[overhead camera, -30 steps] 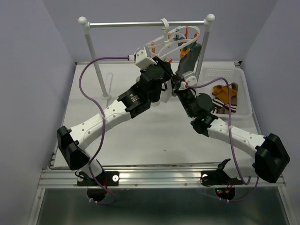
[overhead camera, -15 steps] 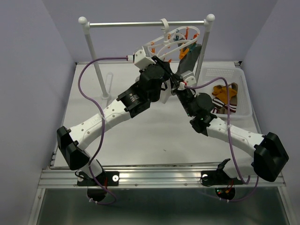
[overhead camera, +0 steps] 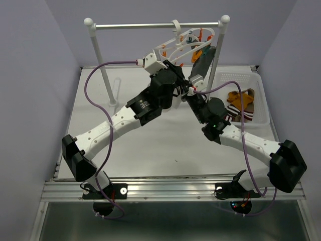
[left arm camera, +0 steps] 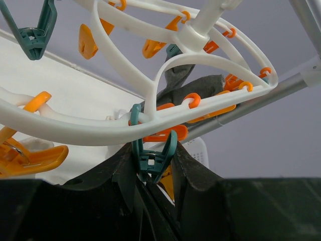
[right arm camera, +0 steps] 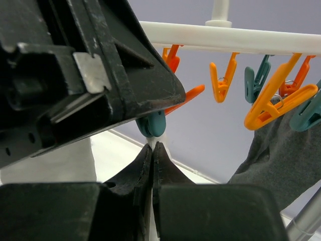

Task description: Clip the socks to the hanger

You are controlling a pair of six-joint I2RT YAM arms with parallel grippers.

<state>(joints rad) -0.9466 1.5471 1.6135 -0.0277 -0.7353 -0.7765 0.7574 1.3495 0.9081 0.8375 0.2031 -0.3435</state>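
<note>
Left arm nearer hanger [overhead camera: 183, 42]; left fingers [left arm camera: 125, 170] clamped on teal clip [left arm camera: 150, 159], right fingers [right arm camera: 140, 165] together.

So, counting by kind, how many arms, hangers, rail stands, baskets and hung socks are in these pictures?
arms: 2, left arm and right arm
hanger: 1
rail stand: 1
basket: 1
grey sock, hung on the hanger: 1
Total: 6

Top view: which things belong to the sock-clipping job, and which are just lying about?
Job: hanger; grey sock clipped on it; socks in the basket; teal clip between the left jaws; rail stand; basket.
Lying about: nothing.
</note>
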